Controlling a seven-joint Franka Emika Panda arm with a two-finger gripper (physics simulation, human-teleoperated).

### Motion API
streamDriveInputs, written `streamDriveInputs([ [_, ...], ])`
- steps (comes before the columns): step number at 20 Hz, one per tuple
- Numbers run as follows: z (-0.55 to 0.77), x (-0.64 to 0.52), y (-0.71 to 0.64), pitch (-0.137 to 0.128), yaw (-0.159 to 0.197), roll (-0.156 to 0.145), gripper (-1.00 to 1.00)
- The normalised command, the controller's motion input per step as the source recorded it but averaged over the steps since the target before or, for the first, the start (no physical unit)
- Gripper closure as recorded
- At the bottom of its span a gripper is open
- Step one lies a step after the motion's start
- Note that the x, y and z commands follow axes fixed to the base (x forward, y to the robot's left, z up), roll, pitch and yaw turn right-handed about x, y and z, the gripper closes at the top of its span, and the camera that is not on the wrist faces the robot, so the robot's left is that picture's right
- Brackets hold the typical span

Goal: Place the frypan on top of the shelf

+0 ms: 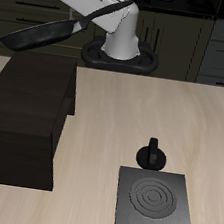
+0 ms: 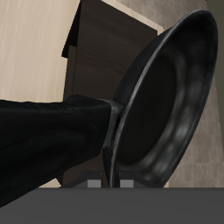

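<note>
Stove plate [image 1: 156, 203]: nearest me, flat on the table [image 1: 145, 109] by its front edge.
Claw [image 1: 95, 14]: I have it clamped on the frypan's handle, up in the air at the back.
Frypan [image 1: 39, 35]: I hold it tilted, clear of any surface, above the far end of the shelf; my wrist view [image 2: 166, 96] shows its glossy inside.
Shelf [image 1: 24, 117]: below the pan, flat top bare.
Knob piece [image 1: 153, 155]: upright, just behind the stove plate.
</note>
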Motion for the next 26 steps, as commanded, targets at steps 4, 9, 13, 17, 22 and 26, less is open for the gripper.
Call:
streamDriveInputs([
  [4, -0.12, 0.09, -0.21, 0.028, -0.011, -0.062, 1.00],
  [9, -0.24, 0.18, -0.24, 0.035, 0.011, -0.055, 1.00],
  [13, -0.35, 0.18, -0.12, 0.049, 0.032, -0.028, 1.00],
  [17, -0.57, 0.24, 0.08, 0.122, 0.076, 0.032, 1.00],
  [22, -0.49, 0.12, 0.08, 0.101, -0.024, -0.008, -1.00],
  [26, -0.30, 0.02, 0.08, 0.080, -0.050, 0.034, -1.00],
])
